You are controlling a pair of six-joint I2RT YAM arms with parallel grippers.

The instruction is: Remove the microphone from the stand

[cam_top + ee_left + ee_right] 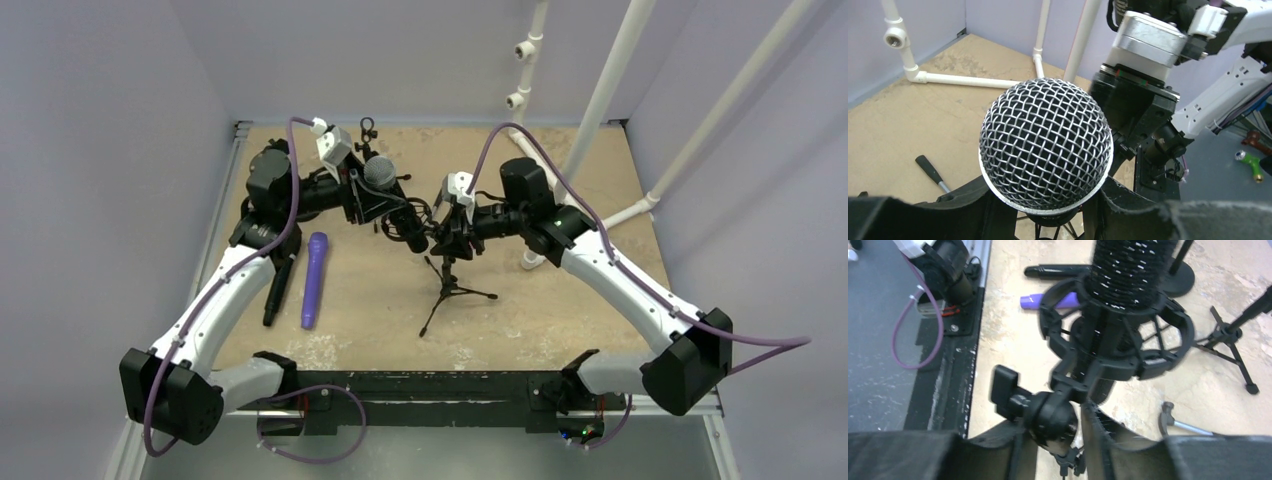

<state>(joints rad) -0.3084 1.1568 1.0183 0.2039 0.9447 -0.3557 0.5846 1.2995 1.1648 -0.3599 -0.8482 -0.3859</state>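
Note:
The microphone (381, 174), with a silver mesh head (1045, 145) and a black body (1128, 270), sits tilted in the black shock mount (1113, 340) of the small tripod stand (449, 288). My left gripper (372, 200) is shut on the microphone just below the head, a finger on each side (1048, 200). My right gripper (448, 235) is opening around the stand's swivel joint (1050, 412) under the mount, with the joint still between its fingers (1058, 425). The two grippers face each other closely above the stand.
A purple microphone (315, 278) and a black one (277, 290) lie left of the stand. A hammer (1178, 422) lies on the table under the arms. Another tripod stand (1233, 342) is behind. White pipes (600, 100) rise at the back right.

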